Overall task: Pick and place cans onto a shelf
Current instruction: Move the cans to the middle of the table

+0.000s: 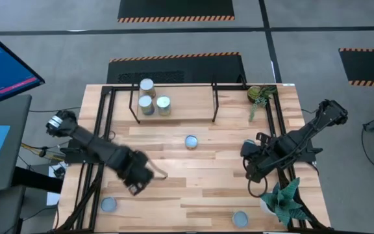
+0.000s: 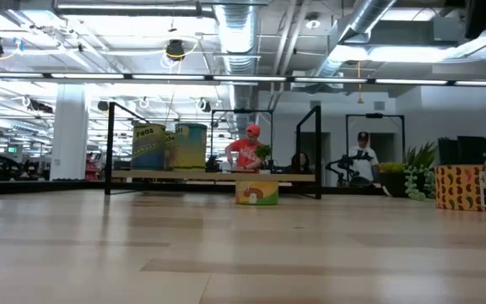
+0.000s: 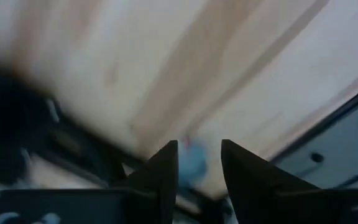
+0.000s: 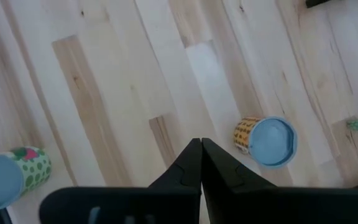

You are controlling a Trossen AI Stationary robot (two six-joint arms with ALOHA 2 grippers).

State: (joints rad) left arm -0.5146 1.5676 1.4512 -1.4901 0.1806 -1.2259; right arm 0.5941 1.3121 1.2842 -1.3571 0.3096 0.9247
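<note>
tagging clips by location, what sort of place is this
Most likely a robotics lab or test floor in an open industrial-style office: exposed ceiling ducts, hazard-striped floor mats, a monitor beside the wooden table, and people at workstations behind.

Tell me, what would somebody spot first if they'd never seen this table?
Probably the three small round tins huddled together on the black-rod shelf with its pale wooden board at the table's far edge. Next, the two dark arms: the left gripper open above bare wood, the right gripper shut beside a spiky green potted plant.
</note>
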